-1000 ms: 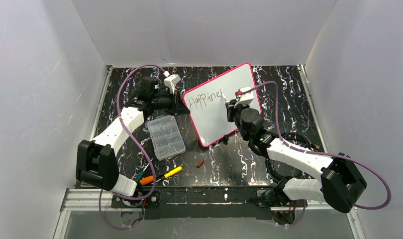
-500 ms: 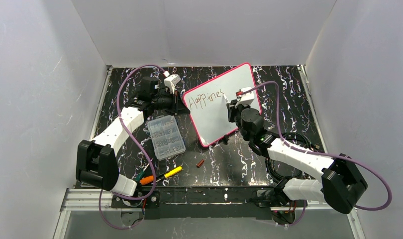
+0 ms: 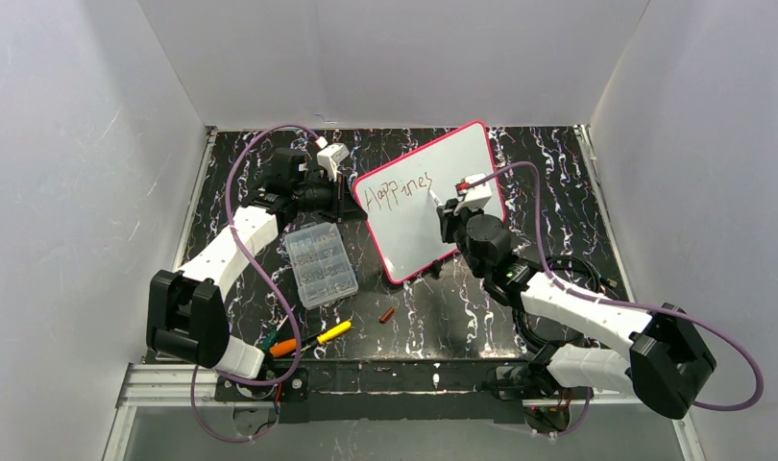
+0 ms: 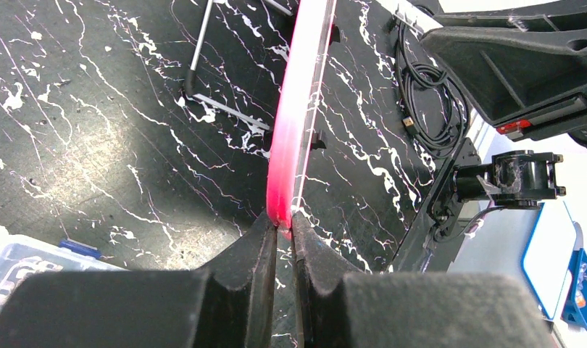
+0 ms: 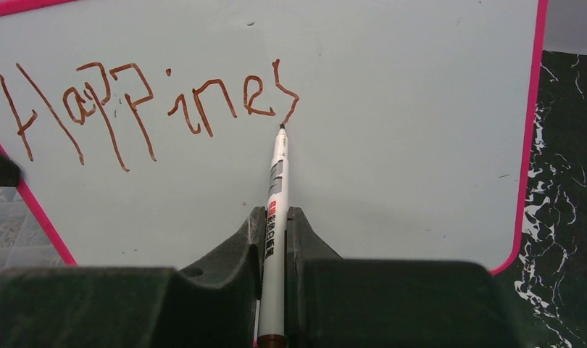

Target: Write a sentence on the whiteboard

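Observation:
The whiteboard with its pink-red rim stands tilted at the back middle; it fills the right wrist view and shows edge-on in the left wrist view. My left gripper is shut on the board's left rim. My right gripper is shut on a white marker. The marker's tip touches the board at the end of the brownish-red sentence, one slanted row reading "Happines".
A clear plastic organizer box lies left of the board. A small red marker cap lies on the black marbled table. Yellow, orange and green tools lie near the front edge. Black cable coils sit at the right.
The right gripper has moved the marker slightly down, and the letter "s" has appeared after "Happine". The left arm and the board have stayed still.

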